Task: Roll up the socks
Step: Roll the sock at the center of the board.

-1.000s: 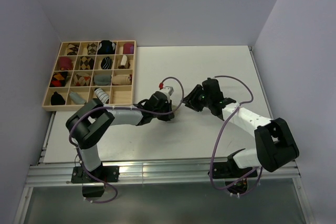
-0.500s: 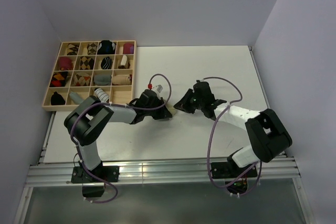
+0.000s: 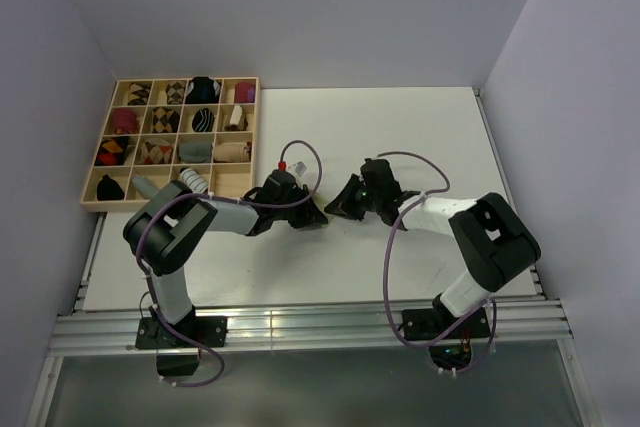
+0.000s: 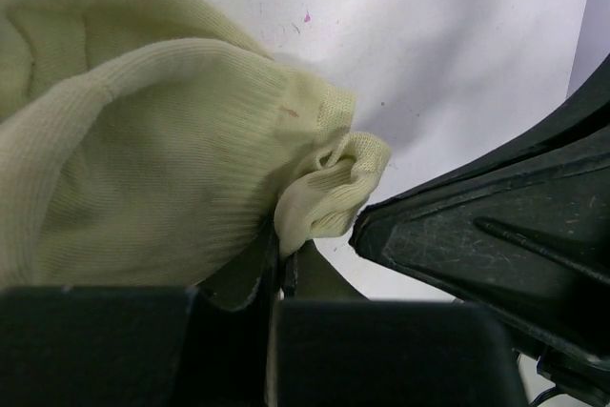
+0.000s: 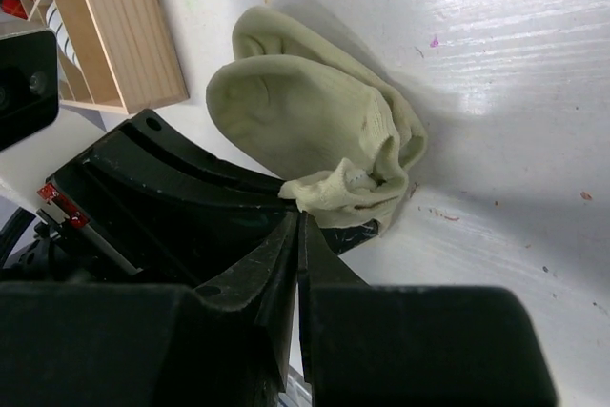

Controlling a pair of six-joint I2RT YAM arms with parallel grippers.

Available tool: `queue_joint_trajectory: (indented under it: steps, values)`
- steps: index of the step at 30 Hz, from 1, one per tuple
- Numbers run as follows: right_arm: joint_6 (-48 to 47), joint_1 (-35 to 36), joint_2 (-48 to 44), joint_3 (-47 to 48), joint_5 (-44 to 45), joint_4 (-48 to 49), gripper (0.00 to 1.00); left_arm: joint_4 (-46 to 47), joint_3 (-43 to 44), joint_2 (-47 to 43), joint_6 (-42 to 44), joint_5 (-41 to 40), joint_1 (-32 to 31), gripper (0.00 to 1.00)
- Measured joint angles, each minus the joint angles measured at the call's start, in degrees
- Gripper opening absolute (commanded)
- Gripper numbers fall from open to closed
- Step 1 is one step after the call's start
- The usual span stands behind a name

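Note:
A pale yellow-green sock (image 5: 295, 111) lies crumpled on the white table, apparently in two layers. My left gripper (image 4: 281, 254) is shut on a bunched bit of its cuff (image 4: 329, 188). My right gripper (image 5: 300, 221) faces it from the other side, jaws together just beside the same cuff edge. In the top view the left gripper (image 3: 316, 215) and right gripper (image 3: 336, 207) meet tip to tip mid-table and hide the sock. No loose striped sock shows on the table.
A wooden divider tray (image 3: 255, 137) stands at the table's far left, filled with rolled socks, including a white black-striped roll (image 3: 193, 180) in its front row. Its corner (image 5: 133, 35) is close behind the sock in the right wrist view.
My right gripper has moved left to meet the left gripper and has closed its jaws. The left gripper shifted slightly left and stayed shut on the sock.

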Motion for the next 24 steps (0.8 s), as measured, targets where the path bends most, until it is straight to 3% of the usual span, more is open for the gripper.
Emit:
queue_joint_trajectory:
  steps: [24]
  values:
    - [-0.4, 0.0, 6.1, 2.2, 0.6, 2.3, 0.07, -0.1, 0.0, 0.1, 0.0, 0.7, 0.2, 0.00]
